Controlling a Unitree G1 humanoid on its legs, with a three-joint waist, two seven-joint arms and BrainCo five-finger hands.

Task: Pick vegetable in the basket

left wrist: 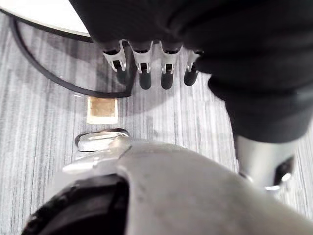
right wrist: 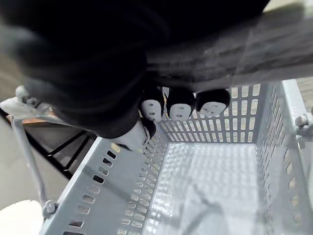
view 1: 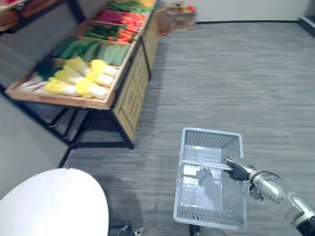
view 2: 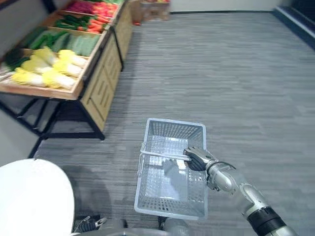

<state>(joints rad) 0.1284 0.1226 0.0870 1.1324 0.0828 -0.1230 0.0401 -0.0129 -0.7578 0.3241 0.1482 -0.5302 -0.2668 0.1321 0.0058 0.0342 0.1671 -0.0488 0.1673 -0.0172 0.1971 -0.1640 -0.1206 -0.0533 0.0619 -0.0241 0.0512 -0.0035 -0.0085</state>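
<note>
1. Vegetables (view 1: 83, 78): pale yellow leafy heads lie in the nearest compartment of a wooden display stand (view 1: 64, 100). Green vegetables fill the compartments behind them, and red and green ones the compartments beyond that. The whole stock lies ahead of the right hand (view 1: 238, 168) and far to its left, well apart from it. Neither hand touches any vegetable.

2. Basket (view 1: 211, 132): a grey perforated plastic basket hangs directly under the right hand, above the grey carpet floor (view 1: 236, 73). Its handle (view 1: 204, 164) stands upright across the middle of the opening. In the right wrist view the slotted walls and bottom of the basket show just past the fingertips (right wrist: 180, 108).

3. Right hand: clenched round the handle at the end nearest its own arm, with the fingers curled over the bar. The hand carries the basket.

4. Left hand (left wrist: 143, 61): released. Its fingers hang relaxed toward the carpet and grasp nothing. It shows low at the robot's left side.

5. Surroundings: a white round table (view 1: 49, 201) stands just beside the left hand, well to the left of the basket. A cardboard box (view 1: 179, 18) sits on the floor past the far end of the stand, far ahead of both hands.
</note>
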